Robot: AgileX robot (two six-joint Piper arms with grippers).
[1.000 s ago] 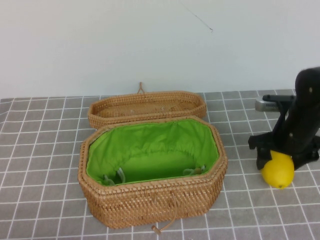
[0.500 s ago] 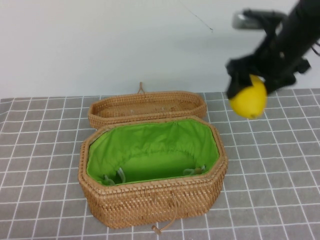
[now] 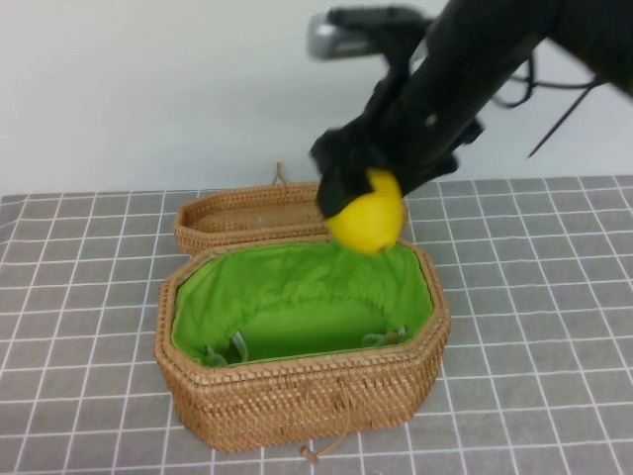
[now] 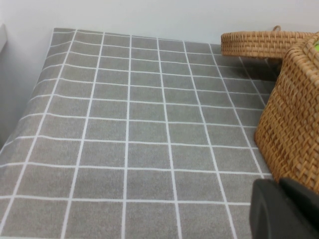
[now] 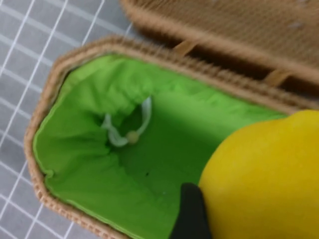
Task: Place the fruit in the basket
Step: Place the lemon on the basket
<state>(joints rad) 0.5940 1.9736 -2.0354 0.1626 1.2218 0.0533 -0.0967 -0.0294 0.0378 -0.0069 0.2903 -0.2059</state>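
My right gripper (image 3: 368,203) is shut on the yellow lemon (image 3: 367,221) and holds it in the air over the back right rim of the basket (image 3: 297,396). The basket is tan woven rattan with green lining, open, in the middle of the table. In the right wrist view the lemon (image 5: 264,179) fills the corner, one black finger (image 5: 189,214) against it, above the green lining (image 5: 124,164). My left gripper (image 4: 286,209) is in the air, left of the basket's left wall (image 4: 294,134); it does not show in the high view.
The shallow woven lid (image 3: 292,213) lies just behind the basket, also seen in the left wrist view (image 4: 264,44). The grey tiled tablecloth (image 3: 79,297) covers the table. A white wall stands behind.
My right arm has lifted the lemon off the table at the right and carried it up and left, to above the basket's back right rim. The basket and lid have not moved.
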